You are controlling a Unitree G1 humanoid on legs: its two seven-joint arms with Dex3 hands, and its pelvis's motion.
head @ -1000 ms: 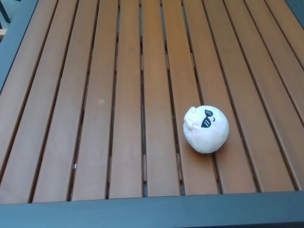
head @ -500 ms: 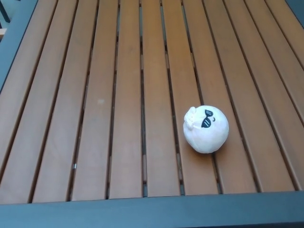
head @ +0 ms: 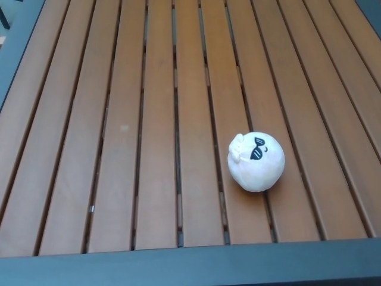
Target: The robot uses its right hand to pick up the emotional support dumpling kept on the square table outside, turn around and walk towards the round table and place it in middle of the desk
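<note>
Black hands are both out of the picture, so their state cannot be told. Cream dumpling (head: pixel 256 161) lies alone near the tabletop's (head: pixel 119 149) near edge, right of middle; far edge cut off.

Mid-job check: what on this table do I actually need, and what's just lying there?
Needed:
dumpling toy, lying untouched near the table's front edge
slatted table it rests on

Just lying there:
pale spot on a slat
small bright speck in a gap between slats

Neither robot hand shows.
</note>
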